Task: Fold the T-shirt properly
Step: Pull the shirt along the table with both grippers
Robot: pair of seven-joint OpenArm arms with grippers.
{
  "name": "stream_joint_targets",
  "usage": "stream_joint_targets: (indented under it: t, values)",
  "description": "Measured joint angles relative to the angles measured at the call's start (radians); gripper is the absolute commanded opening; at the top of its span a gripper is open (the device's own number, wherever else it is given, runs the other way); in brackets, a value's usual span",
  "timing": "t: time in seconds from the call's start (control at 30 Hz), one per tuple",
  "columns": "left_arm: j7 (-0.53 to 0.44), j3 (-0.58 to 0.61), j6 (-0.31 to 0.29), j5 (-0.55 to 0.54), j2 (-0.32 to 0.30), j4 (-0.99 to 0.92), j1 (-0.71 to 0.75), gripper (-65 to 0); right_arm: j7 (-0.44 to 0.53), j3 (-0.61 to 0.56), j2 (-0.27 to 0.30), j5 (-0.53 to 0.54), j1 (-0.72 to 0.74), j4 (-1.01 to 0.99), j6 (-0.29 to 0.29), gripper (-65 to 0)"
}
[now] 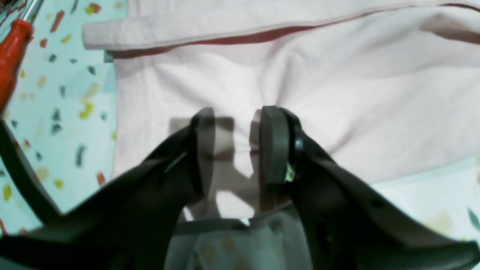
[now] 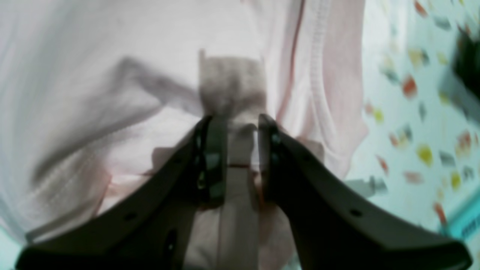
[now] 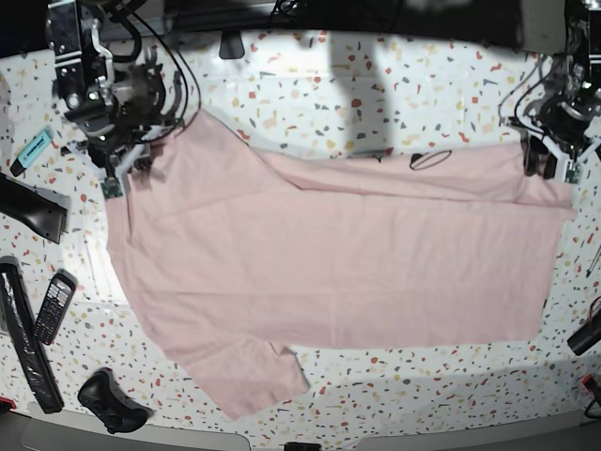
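Note:
The pale pink T-shirt lies spread plain side up across the speckled table, its far edge folded over as a strip along the top. One sleeve sticks out at the front. My left gripper is at the shirt's far right corner. In the left wrist view, its jaws have shirt fabric and a hem line between them. My right gripper is at the far left corner. In the right wrist view, it is shut on a pinched band of the cloth.
A red-handled screwdriver lies near the left gripper. A remote, a long black bar, a black controller and a teal marker lie left of the shirt. A black loop rests at the shirt's far edge.

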Motion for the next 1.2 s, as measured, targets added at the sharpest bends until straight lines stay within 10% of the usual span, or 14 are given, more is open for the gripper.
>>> stream_joint_targets:
  t: [0.8, 1.2]
  values:
    - [0.005, -0.002, -0.014, -0.025, -0.005, 0.256, 0.398, -45.0, -0.043, 0.275, 0.000, 0.014, -0.340, 0.141, 0.036, -51.0]
    - [0.169, -0.019, -0.040, 0.000, -0.015, 0.365, 0.425, -44.9, -0.082, 0.357, -0.003, 0.011, -0.341, 0.143, 0.036, -51.0]
